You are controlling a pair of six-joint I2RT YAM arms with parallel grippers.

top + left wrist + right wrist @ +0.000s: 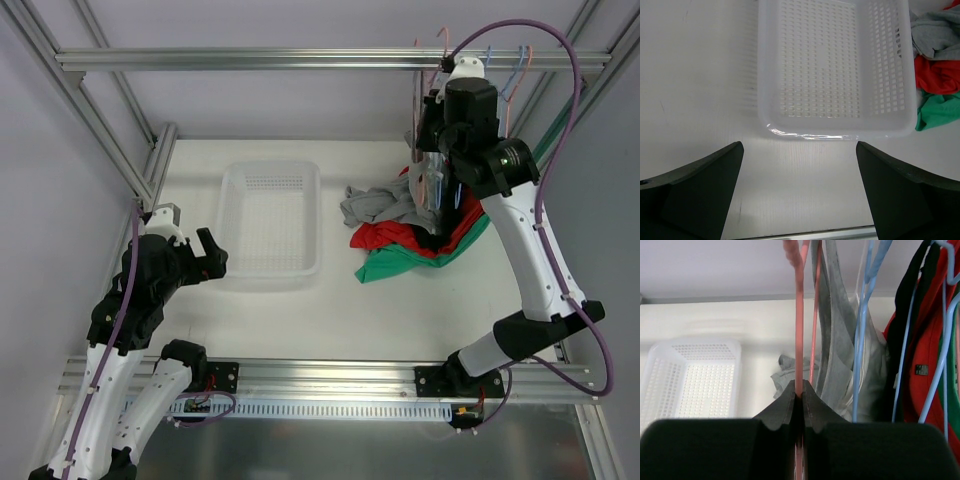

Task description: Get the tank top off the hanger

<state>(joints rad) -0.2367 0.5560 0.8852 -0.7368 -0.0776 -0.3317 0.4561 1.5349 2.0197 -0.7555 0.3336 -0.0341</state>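
My right gripper [799, 390] is shut on the lower wire of a pink hanger [799, 315] that hangs from the top rail [300, 58]. A grey tank top [832, 330] hangs on that hanger, just right of my fingers. In the top view the right gripper [432, 150] is raised among the hanging clothes, below the pink hanger's hook [445, 40]. My left gripper [212, 255] hovers well above the table by the basket's near left corner. It stands open, with only bare table between its fingers [705, 190].
A white perforated basket [270, 215] stands left of centre, seen also as the basket [835, 70] ahead of the left gripper. Grey, red and green clothes [400, 230] lie piled right of it. Blue hangers [862, 315] and a red and black garment [925, 340] hang right of the tank top.
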